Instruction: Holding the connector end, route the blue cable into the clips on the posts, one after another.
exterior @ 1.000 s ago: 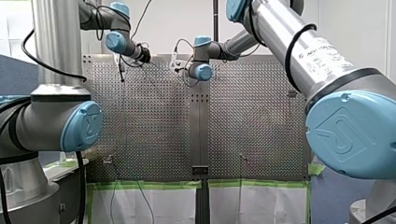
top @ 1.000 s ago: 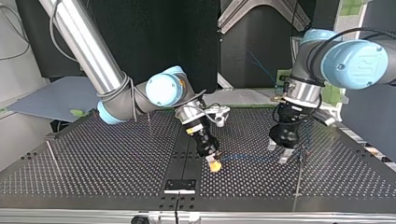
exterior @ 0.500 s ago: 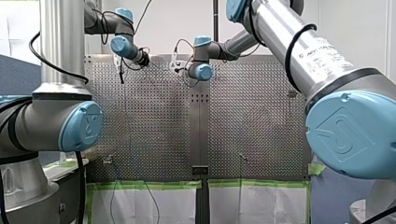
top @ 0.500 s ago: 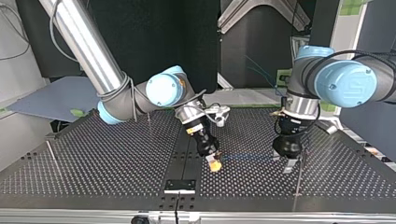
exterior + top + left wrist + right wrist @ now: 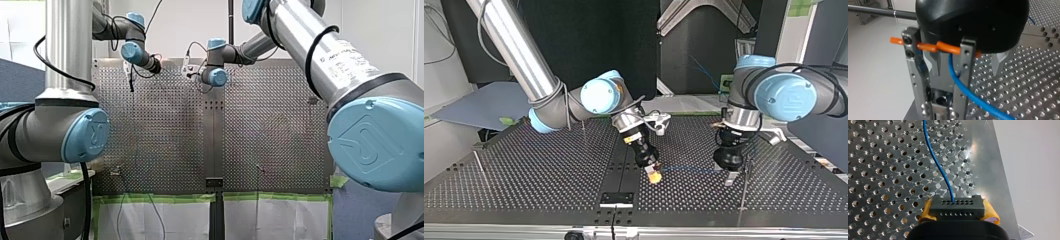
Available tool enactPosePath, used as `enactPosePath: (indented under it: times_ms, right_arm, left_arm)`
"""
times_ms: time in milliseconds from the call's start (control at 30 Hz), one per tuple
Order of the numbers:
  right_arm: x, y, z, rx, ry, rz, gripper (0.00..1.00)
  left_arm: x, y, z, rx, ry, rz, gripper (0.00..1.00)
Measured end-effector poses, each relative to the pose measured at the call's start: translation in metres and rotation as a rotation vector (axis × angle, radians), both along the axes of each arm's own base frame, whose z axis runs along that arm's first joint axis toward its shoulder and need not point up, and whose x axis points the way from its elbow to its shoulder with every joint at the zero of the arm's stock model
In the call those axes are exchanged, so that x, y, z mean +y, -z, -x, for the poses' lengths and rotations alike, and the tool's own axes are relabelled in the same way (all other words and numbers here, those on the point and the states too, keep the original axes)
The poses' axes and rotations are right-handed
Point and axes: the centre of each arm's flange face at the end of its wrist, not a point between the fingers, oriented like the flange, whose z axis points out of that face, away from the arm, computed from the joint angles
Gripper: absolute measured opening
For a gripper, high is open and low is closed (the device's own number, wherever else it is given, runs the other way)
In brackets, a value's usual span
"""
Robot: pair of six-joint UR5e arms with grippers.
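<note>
Over worktop [image 5: 524, 185] in top view: left arm's wrist swinging toward view's left since a second ago, left gripper [image 5: 724, 174] dipping lower, metal fingers [image 5: 730, 179] staying apart. Right gripper [image 5: 654, 176] not budging, yellow pads clamping black connector [image 5: 957, 206]. Counting: two arms, two grippers, one connector, one blue cable [image 5: 935, 162], three thin posts [image 5: 583, 131]. Cable stretching from connector across to left gripper. Nearest post [image 5: 744, 187] standing just beside left gripper; black plate [image 5: 616, 199] sitting at worktop's near edge.
</note>
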Motion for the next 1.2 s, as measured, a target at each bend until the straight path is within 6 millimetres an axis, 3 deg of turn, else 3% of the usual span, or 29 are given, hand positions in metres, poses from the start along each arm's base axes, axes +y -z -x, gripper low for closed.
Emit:
enactPosePath:
  times_ms: [200, 267, 300, 367, 400, 467, 500, 533, 600, 1200]
  right_arm:
    - [0.0001, 0.0000, 0.0001, 0.001, 0.000, -0.001, 0.00]
    - [0.0001, 0.0000, 0.0001, 0.001, 0.000, -0.001, 0.00]
    - [0.0001, 0.0000, 0.0001, 0.001, 0.000, -0.001, 0.00]
    - [0.0002, 0.0002, 0.0001, 0.002, 0.000, -0.002, 0.00]
    - [0.0001, 0.0003, 0.0001, 0.002, 0.000, -0.002, 0.00]
    - [0.0002, 0.0005, 0.0001, 0.003, -0.001, -0.002, 0.00]
    - [0.0002, 0.0006, 0.0002, 0.003, 0.000, -0.003, 0.00]
    - [0.0002, 0.0006, 0.0002, 0.003, 0.000, -0.003, 0.00]
    - [0.0002, 0.0007, 0.0002, 0.003, 0.000, -0.003, 0.00]
    - [-0.0021, 0.0032, 0.0026, 0.012, 0.004, -0.012, 0.00]
  left_arm:
    - [0.0006, -0.0002, -0.0003, -0.005, -0.016, -0.013, 1.00]
    - [0.0010, -0.0005, -0.0002, -0.006, -0.021, -0.015, 0.76]
    - [0.0012, -0.0005, -0.0002, -0.006, -0.022, -0.015, 0.76]
    - [0.0012, -0.0010, 0.0000, -0.007, -0.024, -0.016, 0.49]
    - [0.0013, -0.0014, 0.0003, -0.008, -0.024, -0.016, 0.49]
    - [0.0013, -0.0034, 0.0015, -0.012, -0.024, -0.016, 0.15]
    - [0.0013, -0.0043, 0.0021, -0.014, -0.024, -0.016, 0.15]
    - [0.0013, -0.0053, 0.0027, -0.016, -0.024, -0.016, 0.04]
    - [0.0011, -0.0062, 0.0033, -0.017, -0.024, -0.017, 0.00]
    - [-0.0005, -0.0033, 0.0034, -0.006, -0.033, -0.017, 0.00]
